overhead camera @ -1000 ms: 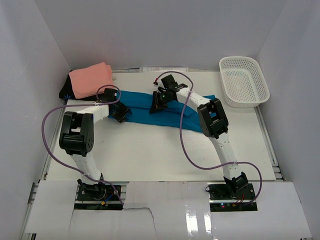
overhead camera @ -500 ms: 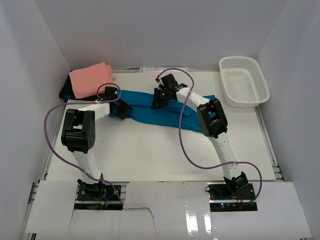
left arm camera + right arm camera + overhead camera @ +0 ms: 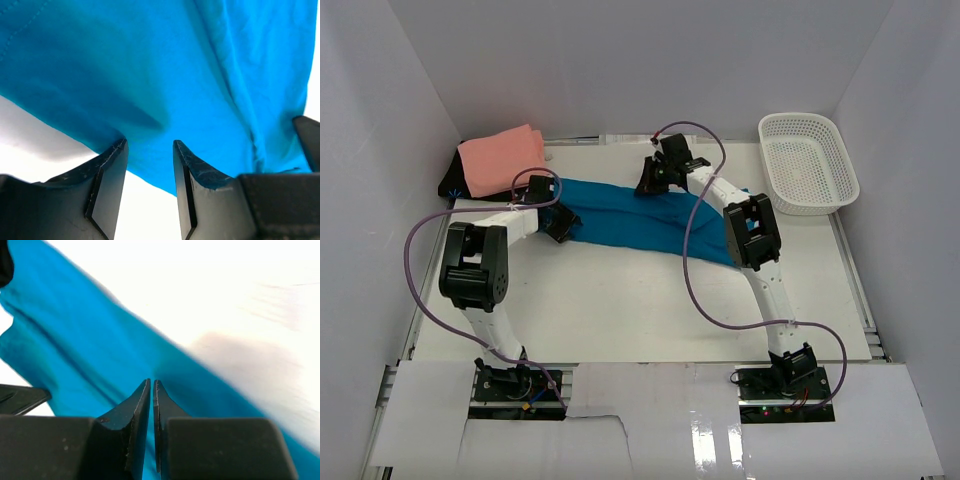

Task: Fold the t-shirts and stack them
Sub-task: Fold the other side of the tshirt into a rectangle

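A blue t-shirt [image 3: 625, 222] lies spread in a long band across the far middle of the table. My left gripper [image 3: 560, 222] sits at its left end, jaws open; in the left wrist view the gripper [image 3: 149, 145] straddles the shirt's near edge [image 3: 150, 75] with cloth under the fingertips. My right gripper [image 3: 654, 178] is at the shirt's far edge; in the right wrist view the gripper [image 3: 151, 383] is shut, seemingly pinching the blue cloth [image 3: 90, 360]. A folded pink t-shirt [image 3: 500, 160] lies at the far left.
A dark garment [image 3: 450, 186] lies under the pink t-shirt. A white mesh basket [image 3: 807, 165] stands at the far right. Purple cables loop from both arms over the table. White walls close in on the left, back and right.
My right gripper has moved from the middle of the blue shirt toward the far edge, drawing cloth with it so the shirt spreads wider. My left gripper shifted slightly at the shirt's left end.
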Tool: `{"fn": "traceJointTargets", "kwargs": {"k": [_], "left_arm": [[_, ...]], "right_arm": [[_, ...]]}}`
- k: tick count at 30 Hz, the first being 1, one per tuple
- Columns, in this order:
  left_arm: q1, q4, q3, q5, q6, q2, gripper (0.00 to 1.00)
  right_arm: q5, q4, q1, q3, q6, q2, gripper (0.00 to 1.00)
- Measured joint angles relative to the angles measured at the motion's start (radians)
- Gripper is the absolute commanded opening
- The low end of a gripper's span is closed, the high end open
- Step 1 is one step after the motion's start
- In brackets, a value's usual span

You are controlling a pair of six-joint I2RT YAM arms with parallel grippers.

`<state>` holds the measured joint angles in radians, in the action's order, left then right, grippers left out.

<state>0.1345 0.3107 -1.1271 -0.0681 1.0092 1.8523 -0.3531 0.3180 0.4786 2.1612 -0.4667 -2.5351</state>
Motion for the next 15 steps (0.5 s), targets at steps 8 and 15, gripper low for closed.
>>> {"fn": "traceJointTargets", "kwargs": {"k": [8,15], "left_arm": [[-0.021,0.055,0.006,0.027,-0.026,-0.022,0.53],[-0.023,0.079,0.08,0.043,-0.053,-0.09,0.53]], "right_arm": [[-0.003,-0.039,-0.01,-0.183,0.004,0.085,0.15],[-0.008,-0.028,-0.002,-0.339,0.054,0.3,0.31]]}}
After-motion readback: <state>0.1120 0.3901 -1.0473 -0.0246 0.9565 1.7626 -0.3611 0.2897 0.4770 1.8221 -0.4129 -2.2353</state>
